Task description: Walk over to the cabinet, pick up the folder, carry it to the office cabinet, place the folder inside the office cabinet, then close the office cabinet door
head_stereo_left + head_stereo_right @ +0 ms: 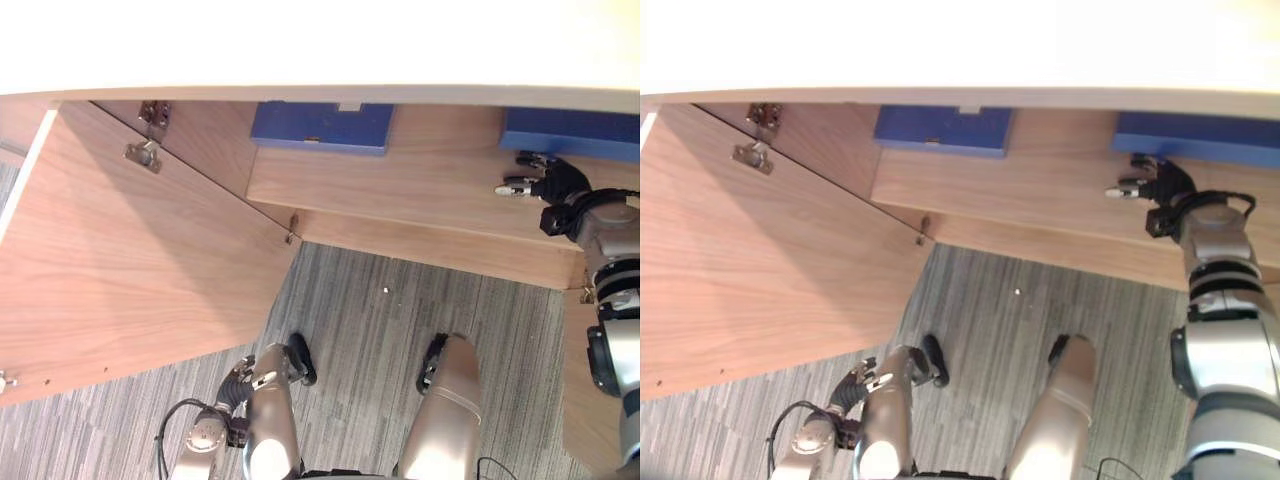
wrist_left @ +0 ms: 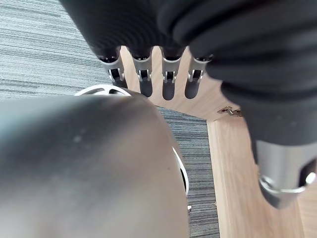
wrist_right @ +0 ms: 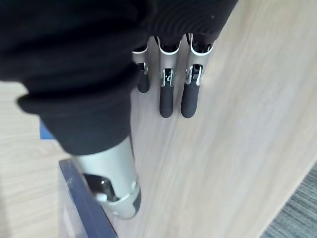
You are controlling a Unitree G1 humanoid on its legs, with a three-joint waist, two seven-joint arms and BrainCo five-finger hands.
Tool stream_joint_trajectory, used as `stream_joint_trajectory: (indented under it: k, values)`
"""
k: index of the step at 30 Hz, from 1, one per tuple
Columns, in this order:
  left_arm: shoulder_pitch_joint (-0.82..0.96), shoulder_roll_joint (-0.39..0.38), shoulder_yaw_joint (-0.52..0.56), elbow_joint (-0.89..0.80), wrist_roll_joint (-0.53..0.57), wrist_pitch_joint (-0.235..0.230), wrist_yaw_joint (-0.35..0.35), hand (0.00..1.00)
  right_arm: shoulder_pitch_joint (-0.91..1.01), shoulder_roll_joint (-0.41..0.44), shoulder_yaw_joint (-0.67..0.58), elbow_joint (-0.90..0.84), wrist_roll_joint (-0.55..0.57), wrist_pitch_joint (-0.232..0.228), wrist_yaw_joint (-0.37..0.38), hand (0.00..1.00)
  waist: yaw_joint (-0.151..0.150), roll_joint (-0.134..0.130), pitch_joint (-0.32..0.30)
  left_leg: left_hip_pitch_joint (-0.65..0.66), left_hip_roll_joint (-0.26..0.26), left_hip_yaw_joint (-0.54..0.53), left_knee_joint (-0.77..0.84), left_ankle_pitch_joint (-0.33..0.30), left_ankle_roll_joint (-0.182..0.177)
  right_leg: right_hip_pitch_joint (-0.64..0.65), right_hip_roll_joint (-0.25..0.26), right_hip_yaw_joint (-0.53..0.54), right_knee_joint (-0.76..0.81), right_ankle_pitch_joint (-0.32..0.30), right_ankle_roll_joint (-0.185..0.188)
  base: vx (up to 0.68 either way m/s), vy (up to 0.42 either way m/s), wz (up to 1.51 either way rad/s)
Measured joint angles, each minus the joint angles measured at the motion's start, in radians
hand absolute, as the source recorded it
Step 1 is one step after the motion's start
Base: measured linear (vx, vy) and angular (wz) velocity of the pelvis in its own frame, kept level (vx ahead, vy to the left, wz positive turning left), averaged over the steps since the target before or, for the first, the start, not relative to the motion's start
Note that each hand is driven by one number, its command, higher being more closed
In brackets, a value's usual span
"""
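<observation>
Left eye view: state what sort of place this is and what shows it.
Probably an office storage corner. A wood-grain cabinet stands with its hinged door swung open, blue folders lie on its shelf, and grey striped carpet covers the floor.

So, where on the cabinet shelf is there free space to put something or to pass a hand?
Bare wood lies between the left blue folder and the right blue folder, and along the cabinet shelf front before the left one. The right end is crowded: the open right hand is just before the right blue folder.
</observation>
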Motion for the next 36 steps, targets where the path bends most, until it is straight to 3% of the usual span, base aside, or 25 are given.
stream_joint_trajectory:
  k: [5,10,14,22,26,27,30,33,34,35,36]
  values:
    - [0.021,0.001,0.009,-0.007,0.001,0.008,-0.001,0.0,0.067,0.032,-0.034,-0.045,-0.192,-0.022,0.04,0.0,0.003,-0.03,-0.018,0.033,-0.009,0.028,-0.042,0.011,0.004,0.022,-0.005,-0.002,-0.043,0.018,0.008,0.07,0.058,-0.02]
    - [0.041,-0.003,0.016,-0.02,0.005,0.037,-0.001,0.0,0.166,0.114,-0.084,-0.143,-0.461,-0.038,0.039,0.0,-0.004,-0.052,-0.029,0.104,-0.034,0.053,-0.131,0.041,0.009,0.082,-0.008,-0.015,-0.114,0.047,0.016,0.06,0.059,-0.02]
    - [0.072,-0.013,0.022,-0.072,0.01,0.063,-0.001,0.0,0.266,0.23,-0.149,-0.194,-0.718,-0.05,-0.055,0.0,-0.012,-0.069,-0.039,0.175,-0.06,0.057,-0.236,0.086,0.012,0.163,-0.011,-0.052,-0.197,0.081,0.025,0.05,0.063,0.07]
    - [0.06,-0.062,-0.036,-0.195,0.011,0.062,-0.063,0.0,0.397,0.333,-0.192,-0.196,-0.881,-0.039,-0.069,0.0,-0.022,-0.084,-0.065,0.306,-0.109,0.06,-0.401,0.147,0.025,0.316,-0.016,-0.113,-0.343,0.142,0.05,0.04,0.078,0.06]
    - [0.039,-0.062,-0.038,-0.179,0.044,0.063,-0.075,0.0,0.49,0.394,-0.212,-0.162,-0.891,0.014,-0.03,0.0,-0.023,-0.083,-0.08,0.375,-0.101,0.059,-0.449,0.156,0.027,0.412,0.021,-0.144,-0.435,0.176,0.061,0.07,0.065,-0.06]
    - [0.023,-0.062,-0.032,-0.136,0.046,0.061,-0.074,0.0,0.541,0.429,-0.218,-0.138,-0.883,0.035,-0.019,0.0,-0.017,-0.082,-0.093,0.387,-0.085,0.06,-0.459,0.157,0.027,0.437,0.05,-0.149,-0.474,0.19,0.062,0.09,0.028,-0.24]
    - [-0.011,-0.049,0.005,0.012,0.073,0.059,-0.067,0.0,0.679,0.514,-0.22,-0.135,-0.733,0.057,-0.033,0.0,-0.024,-0.089,-0.12,0.413,-0.029,0.074,-0.456,0.15,0.031,0.495,0.14,-0.147,-0.594,0.241,0.055,0.08,0.032,-0.46]
    - [-0.016,-0.04,0.047,0.113,0.086,0.048,-0.014,0.0,0.798,0.596,-0.229,-0.228,-0.507,0.053,-0.124,0.0,-0.029,-0.117,-0.149,0.431,-0.001,0.023,-0.405,0.134,0.051,0.524,0.216,-0.074,-0.694,0.301,0.044,0.04,0.014,-0.84]
    - [-0.017,-0.041,0.05,0.135,0.084,0.041,-0.001,0.0,0.81,0.609,-0.23,-0.24,-0.466,0.048,-0.147,0.0,-0.03,-0.123,-0.158,0.431,-0.01,-0.02,-0.401,0.106,0.049,0.525,0.229,-0.047,-0.716,0.319,0.042,0.0,0.129,-1.79]
    - [-0.026,-0.059,0.06,0.196,0.085,0.019,0.042,0.0,0.838,0.635,-0.255,-0.272,-0.345,0.03,-0.213,0.0,-0.03,-0.109,-0.178,0.47,-0.092,-0.19,-0.439,0.002,0.039,0.53,0.272,0.038,-0.806,0.387,0.046,-0.03,0.18,-1.63]
    - [-0.029,-0.06,0.061,0.218,0.085,0.015,0.058,0.0,0.853,0.651,-0.27,-0.296,-0.309,0.019,-0.237,0.0,-0.035,-0.105,-0.186,0.491,-0.089,-0.195,-0.457,-0.026,0.027,0.536,0.295,0.061,-0.836,0.41,0.051,-0.04,0.218,-1.64]
